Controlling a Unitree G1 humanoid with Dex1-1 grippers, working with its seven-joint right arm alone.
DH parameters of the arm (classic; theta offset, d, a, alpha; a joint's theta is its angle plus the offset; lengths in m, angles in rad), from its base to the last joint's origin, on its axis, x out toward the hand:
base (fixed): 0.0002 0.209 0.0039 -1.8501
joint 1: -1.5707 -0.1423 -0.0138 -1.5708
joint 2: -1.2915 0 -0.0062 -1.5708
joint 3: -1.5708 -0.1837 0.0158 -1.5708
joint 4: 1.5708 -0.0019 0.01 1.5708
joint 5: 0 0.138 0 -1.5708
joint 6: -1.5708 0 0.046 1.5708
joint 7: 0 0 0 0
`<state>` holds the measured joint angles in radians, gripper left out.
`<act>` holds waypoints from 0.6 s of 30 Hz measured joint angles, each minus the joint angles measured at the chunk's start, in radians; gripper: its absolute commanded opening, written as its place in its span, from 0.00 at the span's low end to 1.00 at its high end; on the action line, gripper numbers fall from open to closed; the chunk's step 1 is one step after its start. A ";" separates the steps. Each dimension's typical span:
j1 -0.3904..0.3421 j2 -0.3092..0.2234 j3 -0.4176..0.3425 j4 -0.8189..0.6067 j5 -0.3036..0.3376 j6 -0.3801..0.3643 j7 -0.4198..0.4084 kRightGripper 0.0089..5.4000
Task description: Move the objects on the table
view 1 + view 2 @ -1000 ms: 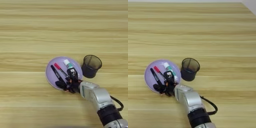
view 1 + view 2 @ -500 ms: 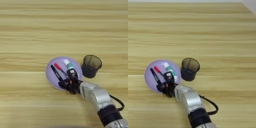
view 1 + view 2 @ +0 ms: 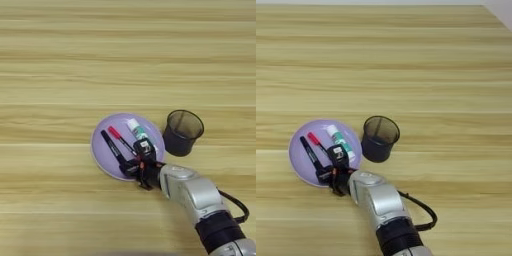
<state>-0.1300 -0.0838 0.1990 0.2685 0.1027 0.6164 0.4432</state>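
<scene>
On the near half of the table (image 3: 60,60), the right gripper (image 3: 141,162) reaches over a lilac plate (image 3: 102,155) of pens.

The tan wood with its horizontal grain fills both views, no room beyond it; the silver forearm (image 3: 192,192) comes in from the bottom right, little changed from a second ago, the things lying as before; the black fingers (image 3: 144,148) look nearly shut over the plate's near rim, though whether they grip anything I cannot tell; on the plate lie the black marker (image 3: 110,144), a red-capped pen (image 3: 119,138) and the glue stick (image 3: 136,129); just right stands the mesh pen cup (image 3: 181,132), upright, apparently empty.
</scene>
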 measured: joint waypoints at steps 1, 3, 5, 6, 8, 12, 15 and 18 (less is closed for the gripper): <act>0.000 0.000 0.000 0.000 0.000 0.000 0.000 0.20; 0.000 0.000 0.000 0.000 0.000 0.000 0.000 0.20; 0.000 0.001 -0.001 0.000 0.000 0.000 0.000 0.20; 0.000 0.001 -0.001 0.000 0.000 0.000 0.000 0.20; 0.001 0.001 -0.003 0.000 0.001 0.001 0.000 0.20; 0.004 0.003 -0.009 -0.002 0.002 -0.012 0.000 0.20; 0.014 0.003 -0.007 -0.011 0.002 -0.019 0.000 0.19; 0.020 0.003 -0.006 -0.018 0.001 -0.019 0.000 0.19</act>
<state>-0.1102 -0.0810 0.1931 0.2508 0.1042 0.5973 0.4430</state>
